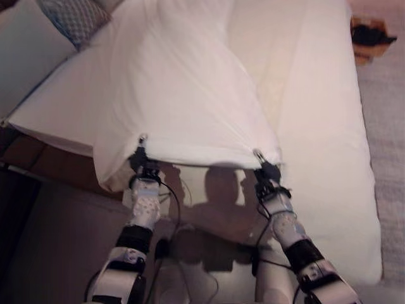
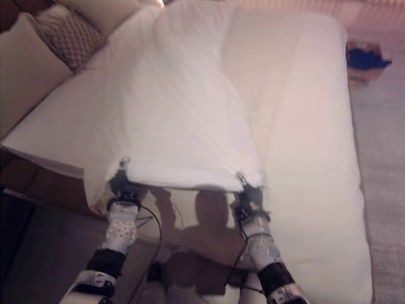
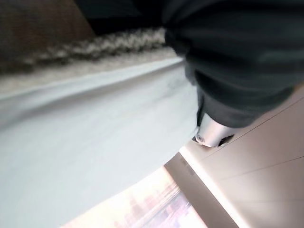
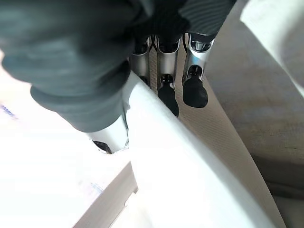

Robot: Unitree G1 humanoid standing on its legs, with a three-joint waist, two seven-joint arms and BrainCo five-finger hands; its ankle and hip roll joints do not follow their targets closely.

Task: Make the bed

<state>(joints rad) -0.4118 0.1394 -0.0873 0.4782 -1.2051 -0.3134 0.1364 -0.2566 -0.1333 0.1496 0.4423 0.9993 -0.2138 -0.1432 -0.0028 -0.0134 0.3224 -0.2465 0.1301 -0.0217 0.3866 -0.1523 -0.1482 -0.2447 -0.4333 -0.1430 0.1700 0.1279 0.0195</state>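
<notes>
A white sheet [image 1: 183,95] runs from the far side of the bed across to my two hands, which hold its near edge up above the mattress [image 1: 329,158]. My left hand [image 1: 143,166] grips the edge's left corner and my right hand [image 1: 266,170] grips the right corner, so the cloth is stretched taut between them. In the right wrist view the dark-tipped fingers [image 4: 194,90] curl over the sheet's fold [image 4: 180,180]. The left wrist view has the sheet [image 3: 85,156] running past the left hand [image 3: 237,57], whose fingers are hidden by its cover.
A patterned pillow [image 1: 76,19] and a white pillow [image 1: 25,50] lie at the bed's far left. A brown box [image 1: 370,38] with something dark in it stands on the grey carpet [image 1: 386,126] to the right of the bed. Dark floor lies at the lower left.
</notes>
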